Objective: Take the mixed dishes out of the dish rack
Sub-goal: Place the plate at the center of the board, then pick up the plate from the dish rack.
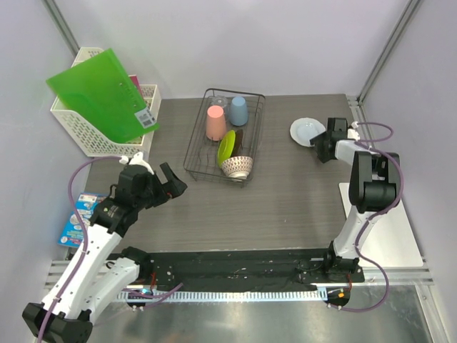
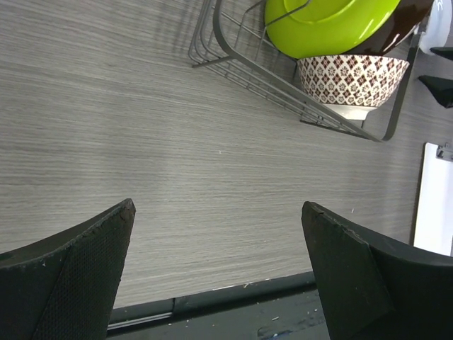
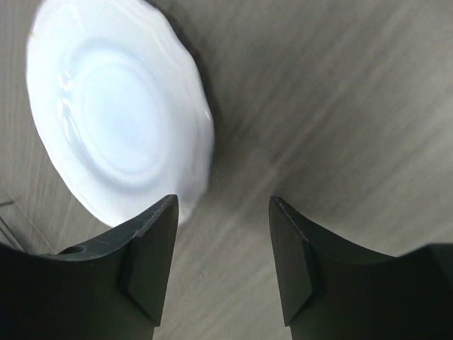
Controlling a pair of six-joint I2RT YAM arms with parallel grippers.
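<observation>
While the pale grey-white plate (image 3: 117, 106) lies flat on the tabletop (image 1: 285, 193) at the far right, well apart from the dish rack (image 1: 193, 143), I see my right claw (image 3: 223, 205) just beside its rim, fingers spread with nothing between them. My left claw (image 2: 218, 212) hangs over bare tabletop near and left of the rack, spread wide and holding nothing. Inside the rack stand the pink cup (image 1: 216, 121) and light blue cup (image 1: 238, 110) at the far end, then the yellow-green plate (image 1: 226, 145) on edge, and the white bowl with reddish pattern (image 1: 236, 166) nearest me.
</observation>
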